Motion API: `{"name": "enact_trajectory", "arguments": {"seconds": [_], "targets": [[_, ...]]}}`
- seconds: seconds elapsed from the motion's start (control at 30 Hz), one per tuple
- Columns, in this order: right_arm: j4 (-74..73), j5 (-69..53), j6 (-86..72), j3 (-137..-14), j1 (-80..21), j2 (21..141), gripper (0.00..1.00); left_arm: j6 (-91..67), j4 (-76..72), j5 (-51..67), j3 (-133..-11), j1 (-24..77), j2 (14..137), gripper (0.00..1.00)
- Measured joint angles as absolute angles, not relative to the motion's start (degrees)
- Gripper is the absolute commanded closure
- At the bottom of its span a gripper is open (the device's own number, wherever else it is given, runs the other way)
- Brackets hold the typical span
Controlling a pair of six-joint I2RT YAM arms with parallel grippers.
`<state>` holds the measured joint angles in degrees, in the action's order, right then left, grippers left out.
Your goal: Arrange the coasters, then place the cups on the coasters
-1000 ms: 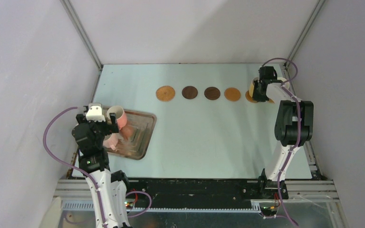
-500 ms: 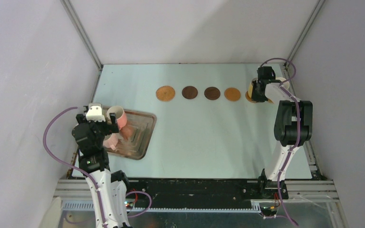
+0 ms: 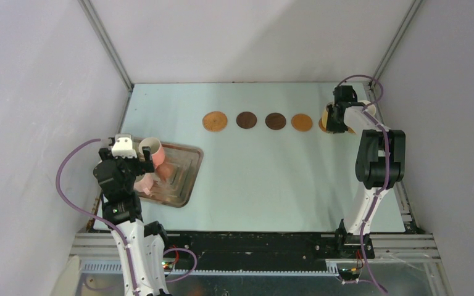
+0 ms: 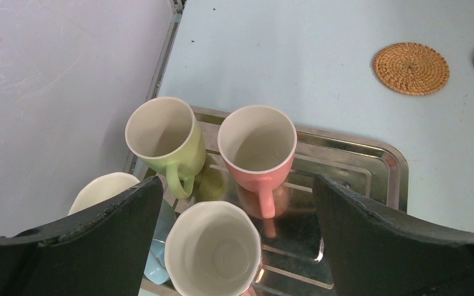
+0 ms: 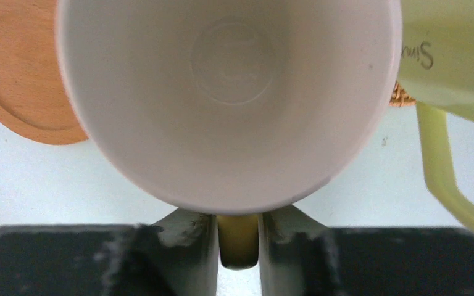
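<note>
The right gripper [image 5: 237, 239] is pinched narrow on the handle of the yellow cup [image 5: 228, 92]. The handle points straight back at the wrist, with the white bowl ahead of the fingers. The cup is near the far right corner of the tabletop [image 3: 253, 179], at the right end of the row of coasters. A sliver of coaster [image 3: 323, 127] shows at its foot in the top view, but whether the base rests squarely on it is hidden.

Just beside the yellow cup, toward the right edge, the pale yellow-green cup [image 5: 450, 49] stands over a woven coaster [image 5: 399, 97]. An orange-brown coaster [image 5: 18, 80] lies on the other side. Letting go likely means backing out along the handle's line, between those two neighbours.

The left gripper [image 4: 237, 185] hangs wide open over the metal tray [image 4: 370, 172] by the left edge, with a pale pink cup [image 4: 213, 250] directly below its jaws. The left arm is therefore the nearer one for the cups on the tray.
</note>
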<state>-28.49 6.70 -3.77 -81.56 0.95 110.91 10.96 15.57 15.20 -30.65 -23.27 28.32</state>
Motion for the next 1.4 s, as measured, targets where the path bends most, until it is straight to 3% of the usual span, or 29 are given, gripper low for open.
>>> {"name": "enact_trajectory", "arguments": {"seconds": [0.23, 0.57, 0.6, 0.8, 0.97, 1.0, 1.4], "targets": [[-28.1, 6.7, -2.9, -83.0, 0.7, 110.9, 0.45, 11.0, 15.6, 15.2, -30.7, -23.3, 28.3, 0.02], [-28.2, 7.1, -2.7, -83.1, 0.5, 110.9, 0.35, 11.0, 15.6, 15.2, -30.7, -23.3, 28.3, 0.02], [-28.2, 7.1, -2.7, -83.1, 0.5, 110.9, 0.29, 11.0, 15.6, 15.2, -30.7, -23.3, 28.3, 0.02], [-28.2, 8.3, -2.2, -83.1, 0.3, 110.9, 0.13, 11.0, 15.6, 15.2, -30.7, -23.3, 28.3, 0.02], [-28.3, 10.0, -1.4, -83.1, -1.6, 110.7, 0.09, 11.0, 15.6, 15.2, -30.7, -23.3, 28.3, 0.02], [-28.3, 10.3, -1.4, -83.1, -2.0, 110.6, 0.03, 11.0, 15.6, 15.2, -30.7, -23.3, 28.3, 0.02], [-28.9, 16.0, 0.3, -84.1, -3.8, 106.0, 0.01, 11.0, 15.6, 15.2, -30.7, -23.3, 28.3, 0.02]]}}
